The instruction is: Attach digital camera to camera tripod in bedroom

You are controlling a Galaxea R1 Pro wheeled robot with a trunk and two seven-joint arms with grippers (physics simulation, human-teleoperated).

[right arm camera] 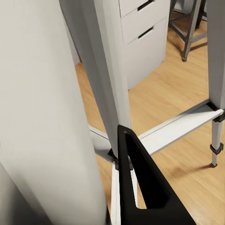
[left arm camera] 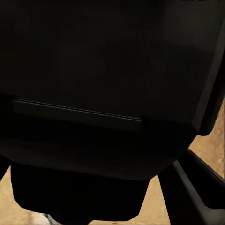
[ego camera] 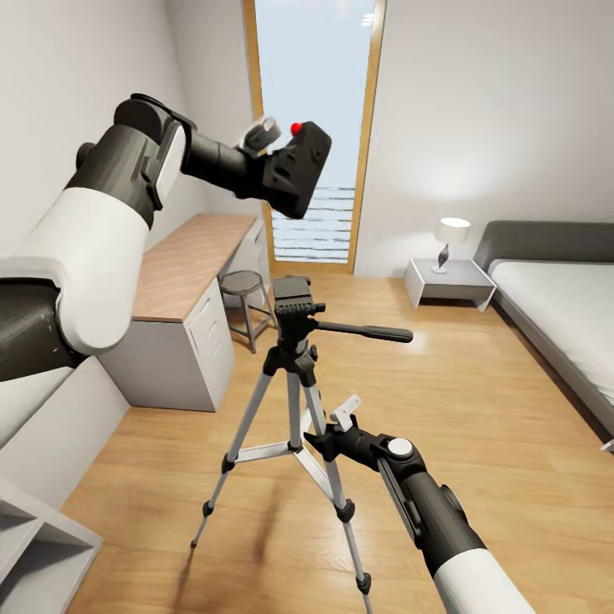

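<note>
Digital camera (ego camera: 296, 168) held aloft, tilted, clamped in left claw (ego camera: 266, 162), above and apart from camera tripod (ego camera: 294, 375) head. Tripod stood on wood floor (ego camera: 477, 409), right of bench (ego camera: 192, 264). Right claw (ego camera: 328, 431) closed around a tripod leg.

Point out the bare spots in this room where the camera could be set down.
The wooden desk top is bare along its length. The nightstand has room beside the lamp. The bed is bare. The floor between camera tripod and bed is open; beneath the tripod, its legs and the right gripper crowd it.
</note>
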